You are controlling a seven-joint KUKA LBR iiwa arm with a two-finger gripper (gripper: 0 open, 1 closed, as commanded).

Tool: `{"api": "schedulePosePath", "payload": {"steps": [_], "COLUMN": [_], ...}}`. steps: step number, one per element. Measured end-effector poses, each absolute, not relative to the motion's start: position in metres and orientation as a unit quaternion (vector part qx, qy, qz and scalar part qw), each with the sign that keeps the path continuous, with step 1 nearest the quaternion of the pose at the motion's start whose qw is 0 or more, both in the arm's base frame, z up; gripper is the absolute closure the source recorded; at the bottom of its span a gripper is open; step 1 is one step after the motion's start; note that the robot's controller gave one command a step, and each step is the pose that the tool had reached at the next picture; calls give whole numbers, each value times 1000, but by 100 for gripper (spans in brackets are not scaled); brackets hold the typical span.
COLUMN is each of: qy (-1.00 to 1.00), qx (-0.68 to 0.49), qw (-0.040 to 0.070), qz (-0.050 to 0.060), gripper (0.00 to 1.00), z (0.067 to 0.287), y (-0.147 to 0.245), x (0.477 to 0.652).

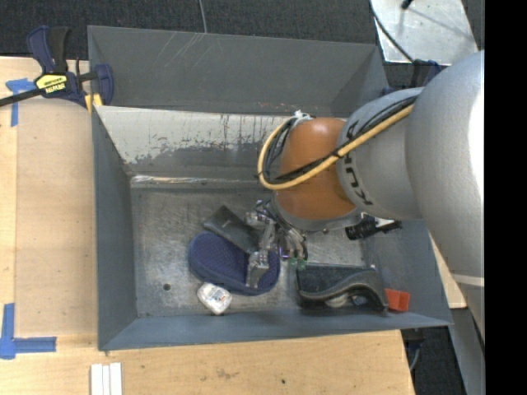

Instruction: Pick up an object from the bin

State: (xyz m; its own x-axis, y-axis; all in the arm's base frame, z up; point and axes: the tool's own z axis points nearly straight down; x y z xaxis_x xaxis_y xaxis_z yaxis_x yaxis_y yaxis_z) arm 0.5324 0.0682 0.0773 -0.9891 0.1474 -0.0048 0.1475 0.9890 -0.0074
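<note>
Grey metal walls slope down to the speckled floor of a bin (165,245), seen from above. We see the arm (428,163) reaching in from the right, its orange cover (309,171) looped by a yellow cable (370,134). Below the cover, the gripper (265,253) sits low over the right end of a blue oval pad (218,262) — a flat thing lying at the front middle of the floor. We cannot tell whether the gripper is open or closed. A dark grey block (230,223) lies tilted just behind the pad, overlapping its far edge. A small white lump (214,297) rests against the pad's front edge. To the right, a black shoe-like piece (338,286) lies along the front wall — a little orange block (397,300) just beside its right end.
</note>
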Motion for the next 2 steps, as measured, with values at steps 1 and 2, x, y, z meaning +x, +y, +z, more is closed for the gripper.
{"api": "schedulePosePath", "payload": {"steps": [1,2], "qy": [997,1000], "qx": [74,-26], "qw": [5,5], "qz": [0,0], "gripper": [100,100], "z": [80,223], "y": [70,53], "x": [534,539]}}
